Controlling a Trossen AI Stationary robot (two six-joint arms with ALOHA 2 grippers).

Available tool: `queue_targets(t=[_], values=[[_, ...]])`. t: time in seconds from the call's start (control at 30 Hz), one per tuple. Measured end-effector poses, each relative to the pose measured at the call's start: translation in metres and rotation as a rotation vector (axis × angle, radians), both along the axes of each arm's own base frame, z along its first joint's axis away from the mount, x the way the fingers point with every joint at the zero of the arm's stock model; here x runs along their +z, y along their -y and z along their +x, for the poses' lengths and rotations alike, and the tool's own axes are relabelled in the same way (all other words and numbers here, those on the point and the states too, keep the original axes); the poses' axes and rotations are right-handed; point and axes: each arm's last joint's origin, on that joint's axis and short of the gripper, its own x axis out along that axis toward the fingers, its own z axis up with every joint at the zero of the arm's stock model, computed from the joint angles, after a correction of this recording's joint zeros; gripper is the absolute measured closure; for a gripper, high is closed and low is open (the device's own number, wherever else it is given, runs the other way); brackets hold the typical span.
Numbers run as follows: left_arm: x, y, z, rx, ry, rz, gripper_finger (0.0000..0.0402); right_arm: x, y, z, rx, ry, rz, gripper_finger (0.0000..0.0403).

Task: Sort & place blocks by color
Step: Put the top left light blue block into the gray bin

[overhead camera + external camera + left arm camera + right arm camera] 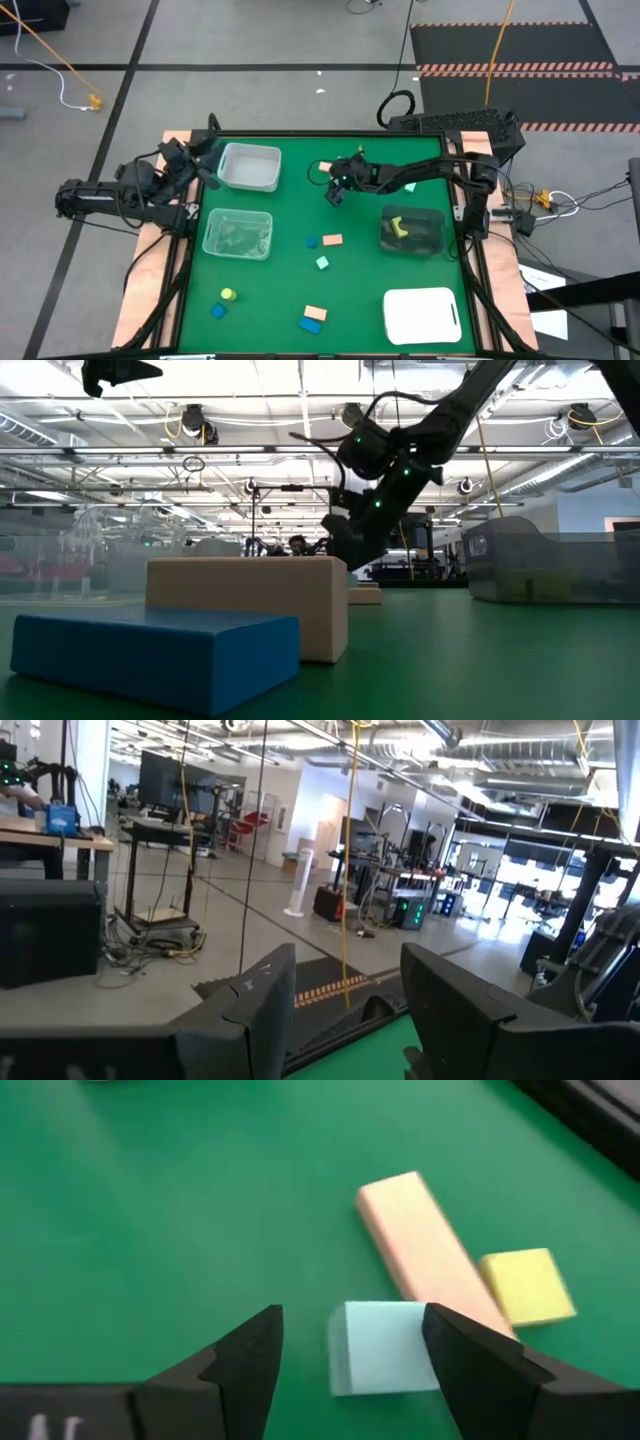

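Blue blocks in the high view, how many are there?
3 blue blocks: one mid-table beside a salmon block, one low left by a yellow block, one bottom centre against a salmon bar. Others may hide under the right arm.

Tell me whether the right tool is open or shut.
Open. The right tool shows a mint block between its two dark fingers, which grip nothing.

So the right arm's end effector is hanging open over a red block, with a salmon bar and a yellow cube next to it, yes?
Not quite. The right wrist view shows the block between the open right end effector fingers is a mint green block, not red. The salmon bar and yellow cube do lie beside it.
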Motion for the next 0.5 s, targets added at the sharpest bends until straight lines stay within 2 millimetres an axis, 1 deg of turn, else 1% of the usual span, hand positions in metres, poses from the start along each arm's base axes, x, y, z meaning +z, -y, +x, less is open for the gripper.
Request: queue_targets(t=[0.1, 0.23, 0.4, 0.5], values=[[0.000, 0.000, 0.000, 0.000, -0.007, 0.001, 0.0218, -0.011, 0.001, -0.001, -0.027, -0.048, -0.021, 0.0166], [-0.001, 0.000, 0.000, 0.000, -0.013, 0.003, 0.0218, -0.016, 0.001, -0.001, -0.029, -0.064, -0.014, 0.0177], [-0.002, 0.000, 0.000, 0.000, -0.028, 0.004, 0.0218, -0.017, 0.001, -0.001, -0.033, -0.069, -0.018, 0.0200], [-0.003, 0.000, 0.001, 0.001, -0.041, 0.005, 0.0218, -0.016, 0.001, -0.001, -0.033, -0.066, -0.019, 0.0223]])
